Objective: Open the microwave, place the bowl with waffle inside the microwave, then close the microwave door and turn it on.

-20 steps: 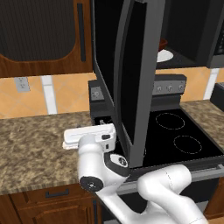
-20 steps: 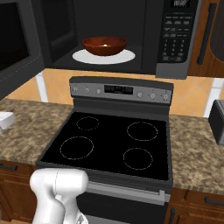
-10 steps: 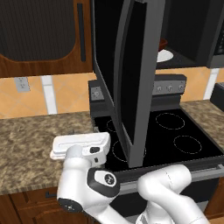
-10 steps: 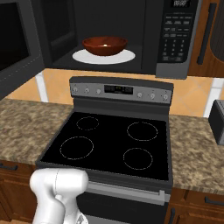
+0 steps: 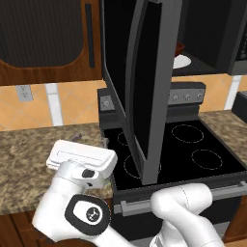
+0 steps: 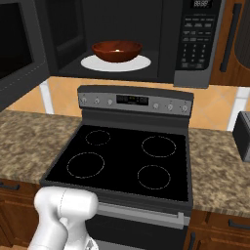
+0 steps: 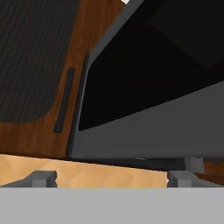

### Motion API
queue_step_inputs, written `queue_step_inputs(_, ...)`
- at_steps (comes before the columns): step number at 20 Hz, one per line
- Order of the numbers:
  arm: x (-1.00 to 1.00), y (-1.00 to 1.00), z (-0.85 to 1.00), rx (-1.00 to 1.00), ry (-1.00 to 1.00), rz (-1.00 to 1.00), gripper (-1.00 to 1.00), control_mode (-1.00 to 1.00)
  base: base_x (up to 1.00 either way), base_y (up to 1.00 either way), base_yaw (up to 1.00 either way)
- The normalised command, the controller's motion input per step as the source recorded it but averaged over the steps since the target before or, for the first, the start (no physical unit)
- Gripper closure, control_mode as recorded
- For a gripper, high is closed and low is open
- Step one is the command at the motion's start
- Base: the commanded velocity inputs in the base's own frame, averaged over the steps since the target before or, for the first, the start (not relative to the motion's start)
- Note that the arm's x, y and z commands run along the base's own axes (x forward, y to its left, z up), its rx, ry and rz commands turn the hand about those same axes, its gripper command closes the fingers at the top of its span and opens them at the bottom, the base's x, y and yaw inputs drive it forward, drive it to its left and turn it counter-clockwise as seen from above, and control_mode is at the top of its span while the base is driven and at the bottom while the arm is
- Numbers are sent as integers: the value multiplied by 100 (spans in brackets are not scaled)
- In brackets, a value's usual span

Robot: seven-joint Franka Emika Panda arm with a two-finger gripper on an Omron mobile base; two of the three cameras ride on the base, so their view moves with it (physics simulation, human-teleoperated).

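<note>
Microwave door swung open, bowl with waffle already set inside microwave; claw spread wide, empty; closing and starting left.

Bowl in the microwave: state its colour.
Reddish-brown, wood-like; the bowl shows best in the right base view.

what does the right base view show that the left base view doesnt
Right base view alone: the whole bowl on the white plate, plus the microwave's keypad.
Left base view alone: the robot's hand low over the granite counter, left of the stove.
Both: the stove, counter, and the microwave door swung open.
</note>
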Motion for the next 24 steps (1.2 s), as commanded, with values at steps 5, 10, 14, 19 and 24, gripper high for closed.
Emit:
queue_step_inputs(5,-30,-3,33,0,-18,-23,-100,-100,0,0,0)
queue_step_inputs(10,-6,-28,25,0,-14,-12,-100,-100,0,0,0)
queue_step_inputs(14,-3,-46,31,0,-12,-12,-100,-100,0,0,0)
queue_step_inputs(19,-2,-53,17,0,-8,-11,-100,-100,0,0,0)
queue_step_inputs(24,0,-72,8,1,-5,-6,-100,-100,0,0,0)
